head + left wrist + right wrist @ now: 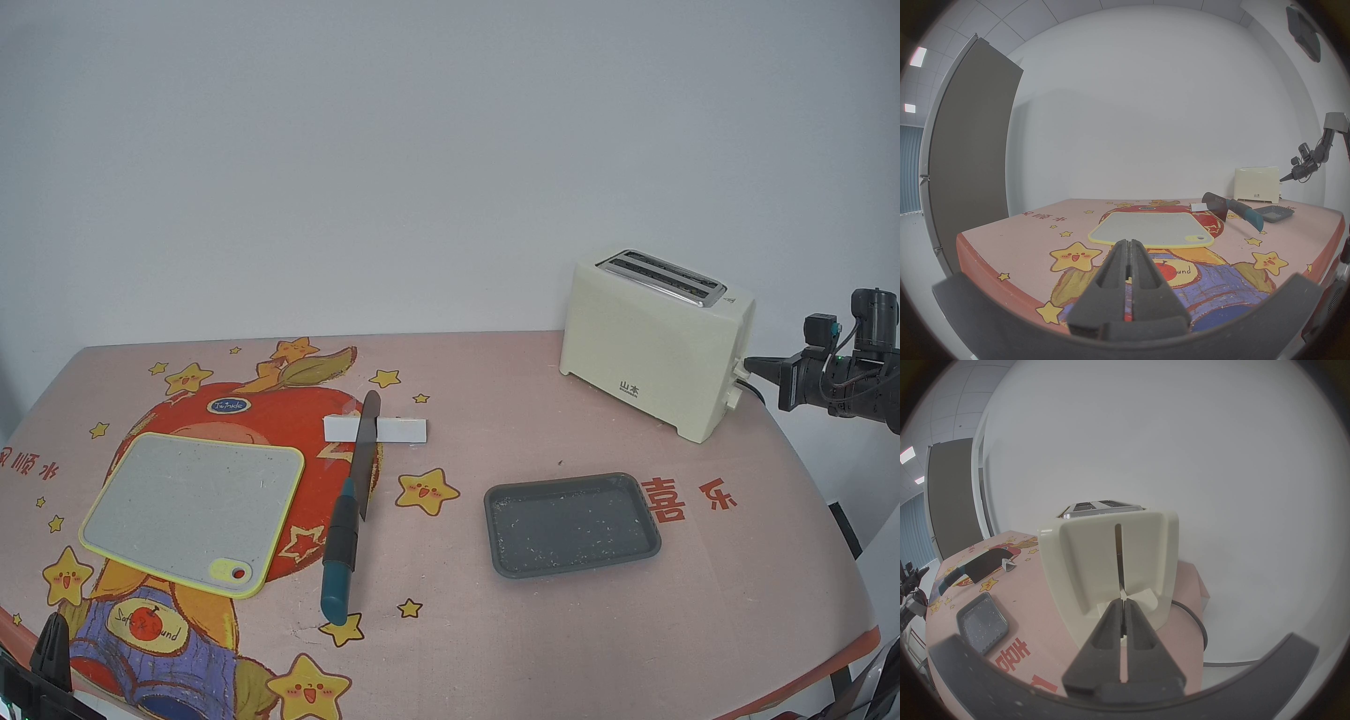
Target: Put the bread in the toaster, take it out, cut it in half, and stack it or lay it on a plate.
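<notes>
Right gripper point(1124, 603) at the lever end of the cream toaster point(656, 347), right of the head frame, jaws pressed together, nothing gripped. Left gripper point(1128, 248) low over the bench's point(525, 394) near left edge, jaws likewise closed and empty. Centre right, dark plate point(574, 525); left of it, teal-handled knife point(352, 511) propped across a white rest point(403, 430); green-rimmed cutting board point(192, 506) at centre left.

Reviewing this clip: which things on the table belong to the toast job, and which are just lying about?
Job: toaster, knife, cutting board, grey tray serving as plate, right tool shut at the toaster's end.
Lying about: white rest under the knife blade, printed tablecloth.
</notes>
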You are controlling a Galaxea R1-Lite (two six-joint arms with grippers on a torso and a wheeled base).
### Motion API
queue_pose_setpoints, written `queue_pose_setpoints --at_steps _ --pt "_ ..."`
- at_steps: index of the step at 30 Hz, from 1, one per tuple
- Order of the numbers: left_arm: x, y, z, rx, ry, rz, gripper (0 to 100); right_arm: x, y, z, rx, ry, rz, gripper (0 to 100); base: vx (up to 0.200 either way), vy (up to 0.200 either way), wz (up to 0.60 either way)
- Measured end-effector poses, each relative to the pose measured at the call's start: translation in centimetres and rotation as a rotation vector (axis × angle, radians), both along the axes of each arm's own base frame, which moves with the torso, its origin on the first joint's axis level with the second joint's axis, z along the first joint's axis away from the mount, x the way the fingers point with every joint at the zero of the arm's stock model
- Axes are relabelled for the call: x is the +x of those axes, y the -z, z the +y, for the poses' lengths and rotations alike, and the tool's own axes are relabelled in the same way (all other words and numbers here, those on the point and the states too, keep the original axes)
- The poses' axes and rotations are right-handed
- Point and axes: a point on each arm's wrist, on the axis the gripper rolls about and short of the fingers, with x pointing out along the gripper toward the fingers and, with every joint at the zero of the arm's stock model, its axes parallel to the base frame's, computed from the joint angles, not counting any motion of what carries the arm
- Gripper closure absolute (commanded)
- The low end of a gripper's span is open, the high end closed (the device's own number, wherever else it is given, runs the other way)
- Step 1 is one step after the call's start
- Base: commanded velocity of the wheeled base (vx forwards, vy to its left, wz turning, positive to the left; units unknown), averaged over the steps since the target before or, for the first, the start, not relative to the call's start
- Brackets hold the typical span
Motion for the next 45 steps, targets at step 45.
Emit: queue_pose_setpoints --at_steps 45 --pt "0.0 0.0 0.0 0.0 0.0 0.0 100 0.34 -0.48 -0.25 -0.001 0.006 -0.062 100 0.0 0.0 0.0"
